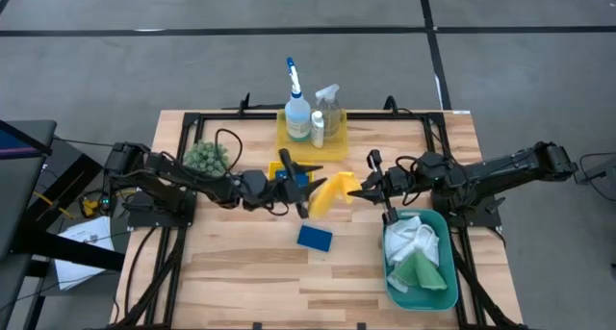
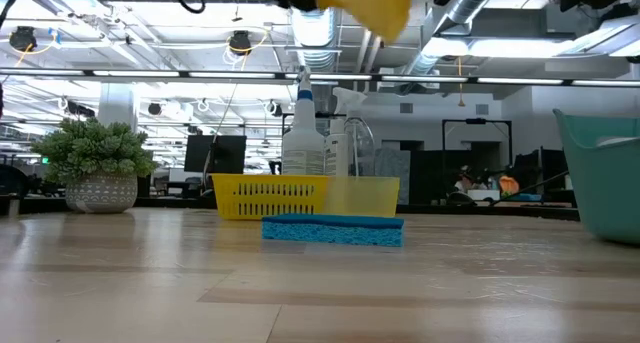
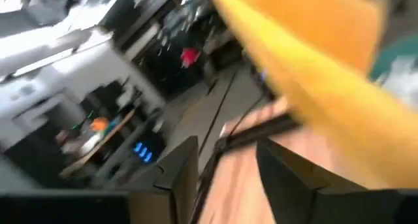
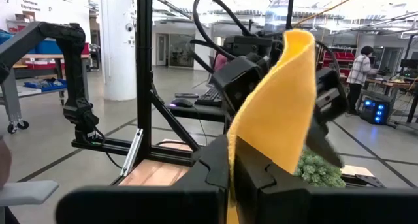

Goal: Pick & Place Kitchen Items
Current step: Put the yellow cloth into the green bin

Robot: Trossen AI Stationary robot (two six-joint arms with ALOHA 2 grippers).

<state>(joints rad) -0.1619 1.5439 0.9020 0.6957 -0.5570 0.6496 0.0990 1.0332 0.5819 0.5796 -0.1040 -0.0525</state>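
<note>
A yellow cloth [image 1: 332,193] hangs in the air over the table's middle, between my two grippers. My right gripper [image 1: 360,192] comes level from the table's right and is shut on it. My left gripper [image 1: 304,188] comes level from the left and stands open at the cloth's other end. In the left wrist view the cloth [image 3: 307,74] passes beside and beyond the fingers [image 3: 287,178], not between them. A blue sponge [image 1: 315,238] lies flat on the table below. My right gripper pinches the yellow cloth's right end [image 4: 230,160] between its two fingers, coming level from the table's right side. The cloth rises out of the fingers in a curved fold [image 4: 281,100] and reaches toward my left gripper. It is lifted clear of the table [image 2: 365,5].
A yellow tray [image 1: 313,142] with spray bottles [image 1: 296,107] stands at the far middle. A small green plant [image 1: 206,157] sits by my left arm. A teal bin [image 1: 438,287] at the near right holds white and green cloths [image 1: 416,258].
</note>
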